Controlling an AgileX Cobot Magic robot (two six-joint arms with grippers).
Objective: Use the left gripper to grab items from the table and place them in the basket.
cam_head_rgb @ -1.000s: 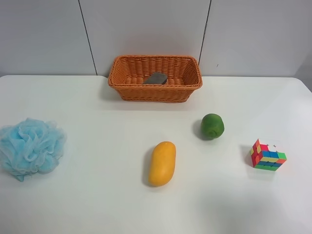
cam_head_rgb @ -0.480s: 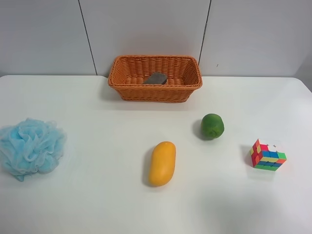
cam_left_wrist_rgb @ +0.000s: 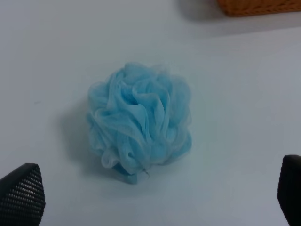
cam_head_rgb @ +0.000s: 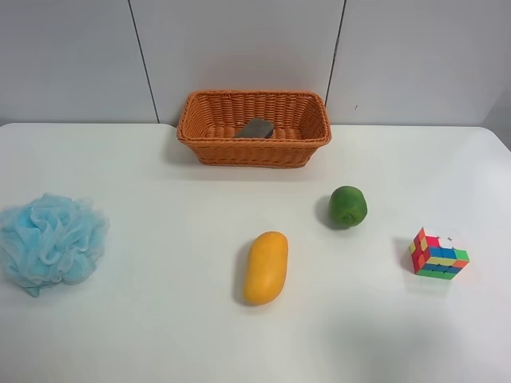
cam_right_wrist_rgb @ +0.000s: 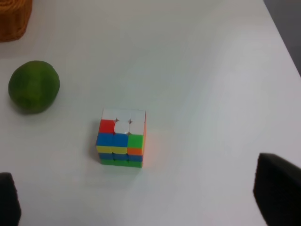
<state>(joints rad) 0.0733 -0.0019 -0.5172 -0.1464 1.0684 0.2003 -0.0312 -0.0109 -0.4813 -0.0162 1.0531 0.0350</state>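
The orange wicker basket point(cam_head_rgb: 254, 128) stands at the back of the white table point(cam_head_rgb: 160, 335), with a grey block point(cam_head_rgb: 255, 128) lying in it. On the table lie a blue mesh bath pouf point(cam_head_rgb: 51, 240), a yellow mango point(cam_head_rgb: 266, 267), a green round fruit point(cam_head_rgb: 348, 206) and a colour puzzle cube point(cam_head_rgb: 437, 254). My left gripper point(cam_left_wrist_rgb: 155, 197) is open and empty above the table, with the pouf point(cam_left_wrist_rgb: 140, 120) ahead of its fingertips point(cam_left_wrist_rgb: 21, 194). My right gripper point(cam_right_wrist_rgb: 141, 197) is open and empty, with the cube point(cam_right_wrist_rgb: 122, 137) ahead of it. Neither arm shows in the exterior high view.
A grey panelled wall point(cam_head_rgb: 239, 48) rises behind the table. The basket's corner point(cam_left_wrist_rgb: 256, 6) shows in the left wrist view beyond the pouf. The green fruit point(cam_right_wrist_rgb: 34, 86) and a basket corner point(cam_right_wrist_rgb: 14, 19) show in the right wrist view.
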